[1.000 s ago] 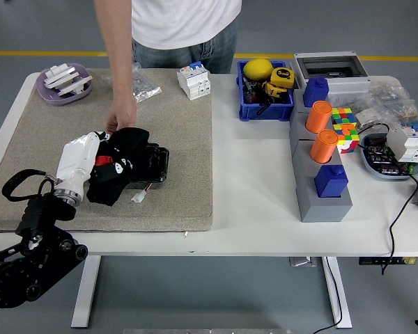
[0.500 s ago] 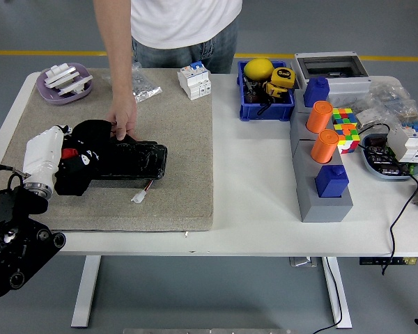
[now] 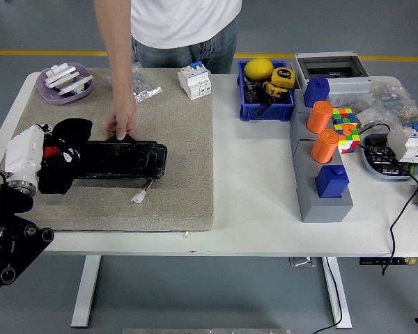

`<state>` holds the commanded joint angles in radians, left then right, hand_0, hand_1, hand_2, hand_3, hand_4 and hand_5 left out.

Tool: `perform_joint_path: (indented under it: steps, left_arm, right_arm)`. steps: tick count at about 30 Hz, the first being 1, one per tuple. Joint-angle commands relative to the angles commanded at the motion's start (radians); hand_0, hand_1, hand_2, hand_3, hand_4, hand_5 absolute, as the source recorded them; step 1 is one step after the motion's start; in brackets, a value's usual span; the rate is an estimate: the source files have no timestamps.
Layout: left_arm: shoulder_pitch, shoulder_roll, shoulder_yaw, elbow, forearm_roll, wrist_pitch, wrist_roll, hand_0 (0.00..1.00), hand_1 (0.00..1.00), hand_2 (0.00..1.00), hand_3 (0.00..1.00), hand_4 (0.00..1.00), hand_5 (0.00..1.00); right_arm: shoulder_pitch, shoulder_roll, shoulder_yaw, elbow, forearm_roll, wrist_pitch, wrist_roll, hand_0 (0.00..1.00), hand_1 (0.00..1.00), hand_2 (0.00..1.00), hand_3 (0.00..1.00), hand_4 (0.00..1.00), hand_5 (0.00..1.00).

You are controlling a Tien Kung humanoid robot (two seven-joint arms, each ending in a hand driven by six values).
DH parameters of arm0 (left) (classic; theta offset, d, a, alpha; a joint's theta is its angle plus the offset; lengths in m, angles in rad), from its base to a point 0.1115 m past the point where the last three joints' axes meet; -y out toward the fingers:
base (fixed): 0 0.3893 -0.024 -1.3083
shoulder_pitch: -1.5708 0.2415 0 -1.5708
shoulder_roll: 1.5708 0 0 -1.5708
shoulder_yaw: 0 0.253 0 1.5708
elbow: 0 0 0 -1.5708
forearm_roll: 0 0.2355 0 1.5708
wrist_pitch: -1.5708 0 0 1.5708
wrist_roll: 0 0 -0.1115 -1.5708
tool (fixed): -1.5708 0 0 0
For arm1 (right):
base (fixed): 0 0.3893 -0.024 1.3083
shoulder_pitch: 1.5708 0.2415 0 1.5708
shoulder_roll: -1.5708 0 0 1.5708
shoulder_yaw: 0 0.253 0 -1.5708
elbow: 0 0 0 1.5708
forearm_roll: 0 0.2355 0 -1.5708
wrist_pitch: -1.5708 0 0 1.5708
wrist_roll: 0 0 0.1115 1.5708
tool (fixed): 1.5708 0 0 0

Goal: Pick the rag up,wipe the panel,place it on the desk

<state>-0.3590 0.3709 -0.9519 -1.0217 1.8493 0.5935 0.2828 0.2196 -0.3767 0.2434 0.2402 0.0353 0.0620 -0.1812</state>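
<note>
The black rag (image 3: 64, 158), with small red and white marks, is bunched in my left hand (image 3: 29, 154), which is shut on it at the left end of the beige mat (image 3: 181, 139). The rag's right part still overlaps the left end of the black panel (image 3: 122, 159), a long flat box lying across the mat. A person at the far side presses one hand (image 3: 121, 124) on the panel's far edge. My fingers are mostly hidden under the cloth.
A purple dish (image 3: 64, 85) with white parts, a plastic bag (image 3: 143, 85) and a white breaker (image 3: 194, 79) sit at the mat's far edge. A small white connector (image 3: 139, 197) lies in front of the panel. Blue bin (image 3: 265, 97), grey stand (image 3: 319, 182) and cables crowd the right.
My left hand has dragged the rag leftwards along the panel, from its middle to its left end, uncovering most of the panel. The person's hand stays on the panel's far edge.
</note>
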Motion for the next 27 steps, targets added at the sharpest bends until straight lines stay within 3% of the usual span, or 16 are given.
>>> perform_joint_path:
  steps: [8,27]
  left_arm:
    - [-0.008,-0.008,0.031,-0.017,-0.007,-0.003,0.004,0.306,0.147,0.449,0.405,0.070,0.002]
    - [-0.012,-0.053,0.225,-0.167,0.040,-0.015,0.048,0.308,0.151,0.449,0.404,0.068,0.002]
  right_arm:
    - [0.002,0.001,-0.002,0.000,0.003,0.000,0.001,0.714,0.665,0.692,0.645,0.998,0.567]
    - [0.003,-0.003,0.001,0.000,0.000,0.001,0.000,0.714,0.665,0.692,0.646,0.998,0.569]
